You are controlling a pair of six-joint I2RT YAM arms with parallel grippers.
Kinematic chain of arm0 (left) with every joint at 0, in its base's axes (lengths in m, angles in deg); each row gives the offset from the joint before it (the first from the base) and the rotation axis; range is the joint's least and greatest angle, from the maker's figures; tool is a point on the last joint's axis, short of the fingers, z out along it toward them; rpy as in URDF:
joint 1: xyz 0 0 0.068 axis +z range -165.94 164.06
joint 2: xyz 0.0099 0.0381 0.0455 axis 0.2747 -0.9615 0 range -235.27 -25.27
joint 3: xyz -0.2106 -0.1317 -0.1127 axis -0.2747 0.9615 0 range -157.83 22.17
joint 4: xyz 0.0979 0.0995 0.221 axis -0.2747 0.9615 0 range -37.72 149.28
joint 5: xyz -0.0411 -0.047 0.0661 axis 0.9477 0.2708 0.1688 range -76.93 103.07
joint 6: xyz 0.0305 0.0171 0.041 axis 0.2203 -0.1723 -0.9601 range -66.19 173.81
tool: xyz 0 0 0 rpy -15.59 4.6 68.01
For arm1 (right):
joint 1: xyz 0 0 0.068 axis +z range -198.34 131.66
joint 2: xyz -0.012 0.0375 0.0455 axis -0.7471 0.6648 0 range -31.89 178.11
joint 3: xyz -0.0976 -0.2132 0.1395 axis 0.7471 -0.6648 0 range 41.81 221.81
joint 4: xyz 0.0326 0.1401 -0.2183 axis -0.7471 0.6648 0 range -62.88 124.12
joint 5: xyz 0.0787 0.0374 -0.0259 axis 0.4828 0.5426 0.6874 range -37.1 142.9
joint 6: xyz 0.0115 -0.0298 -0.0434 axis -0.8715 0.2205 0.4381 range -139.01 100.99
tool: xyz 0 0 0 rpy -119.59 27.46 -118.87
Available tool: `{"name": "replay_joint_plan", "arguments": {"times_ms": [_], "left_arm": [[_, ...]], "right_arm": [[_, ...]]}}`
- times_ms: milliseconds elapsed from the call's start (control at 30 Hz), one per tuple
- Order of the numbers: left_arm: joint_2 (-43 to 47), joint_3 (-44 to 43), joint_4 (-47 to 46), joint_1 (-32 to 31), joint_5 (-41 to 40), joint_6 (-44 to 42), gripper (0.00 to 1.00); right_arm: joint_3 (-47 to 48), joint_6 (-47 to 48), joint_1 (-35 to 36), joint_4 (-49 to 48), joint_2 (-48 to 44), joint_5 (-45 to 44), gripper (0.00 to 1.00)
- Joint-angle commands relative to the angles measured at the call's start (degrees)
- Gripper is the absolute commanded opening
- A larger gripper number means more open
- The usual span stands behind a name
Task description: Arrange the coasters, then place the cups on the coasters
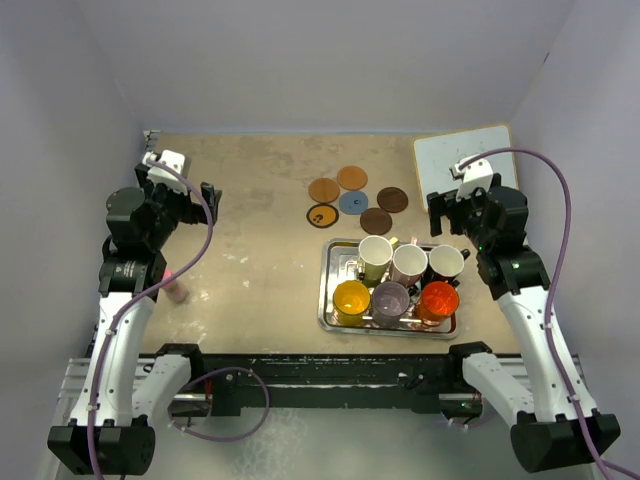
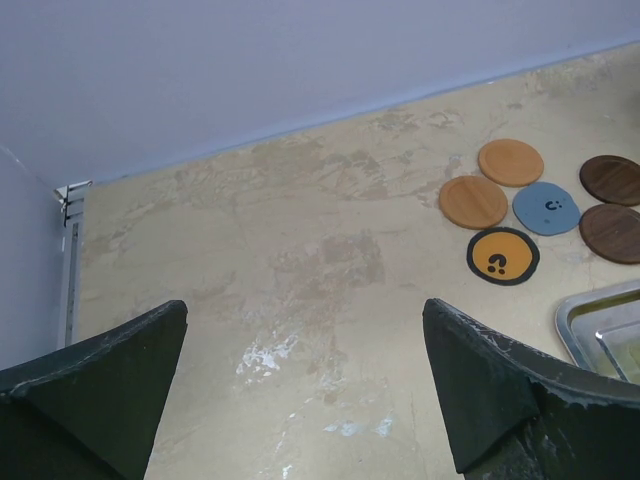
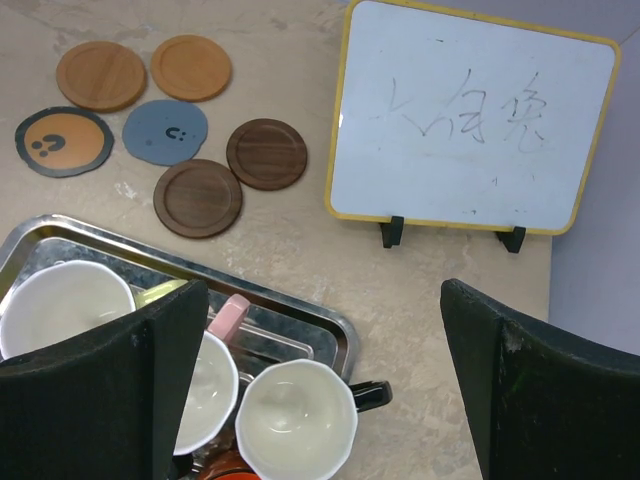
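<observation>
Clearly the arranging comes first: the six coasters point(image 1: 353, 202) lie bunched, several touching, at the far middle of the tabletop point(image 1: 250, 270), while the cups point(image 1: 408, 262) crowd the steel tray point(image 1: 327, 285) just on their near side. The left claw point(image 2: 303, 310) and the right claw point(image 3: 322, 300) both hang wide open and empty. Thin discs probably want a low, flat approach. Each is best drawn outward by its edge and set well apart, so mug handles clear their neighbours.

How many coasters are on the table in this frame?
6, clustered beyond the tray: two orange-brown coasters farthest, blue coaster central, two dark brown coasters right, black-and-orange coaster near-left. None appear hidden.
</observation>
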Motion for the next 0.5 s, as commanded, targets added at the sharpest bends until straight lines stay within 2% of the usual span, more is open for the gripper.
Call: {"name": "replay_joint_plan", "arguments": {"times_ms": [0,467], "left_arm": [[0.7,0.2,-2.1,0.4,1.2,0.0,0.98],[0.9,0.2,-2.3,0.6,1.5,0.5,0.98]], "right_arm": [[0.6,0.5,0.3,-2.2,0.0,1.2,1.00],[0.5,0.4,0.3,-2.0,0.2,2.0,1.00]]}}
